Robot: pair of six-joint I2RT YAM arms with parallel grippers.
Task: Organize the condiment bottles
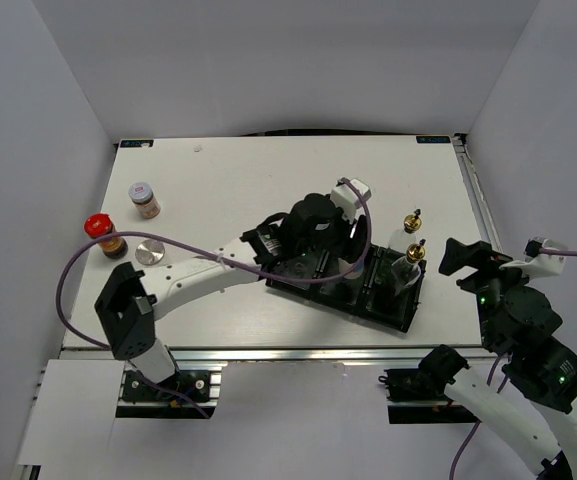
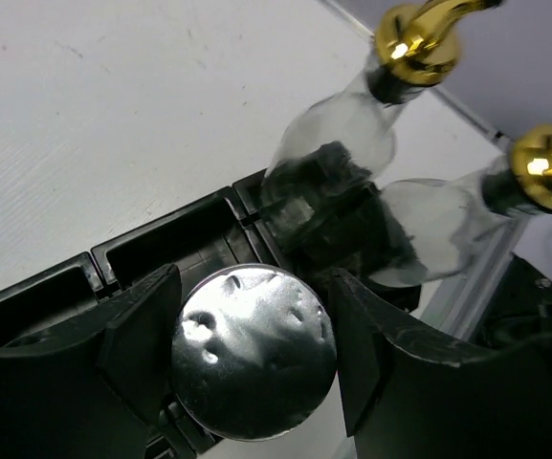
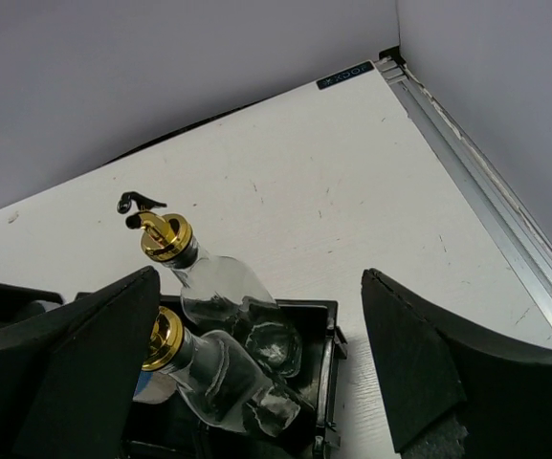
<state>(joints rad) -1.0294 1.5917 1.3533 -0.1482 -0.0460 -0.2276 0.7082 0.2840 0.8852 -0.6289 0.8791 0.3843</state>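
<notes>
left hand (image 2: 253,368) clenched on shaker (image 2: 253,363) above tray (image 2: 175,239), likely for middle slot; glass bottles (image 3: 223,292) fill end slot. right hand (image 3: 256,363) released, idle.

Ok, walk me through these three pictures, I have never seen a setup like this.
Two robot arms are bolted at a table's near edge. The overhead picture is from a fixed camera above; the other two are from cameras on each wrist.

The left gripper holds a silver-capped shaker over the black tray. Two clear bottles with gold tops already stand in the tray's right end. The right gripper waits open beside them.

Still on the table: a red-capped jar, another silver-capped shaker, and a small pale-lidded jar.
</notes>
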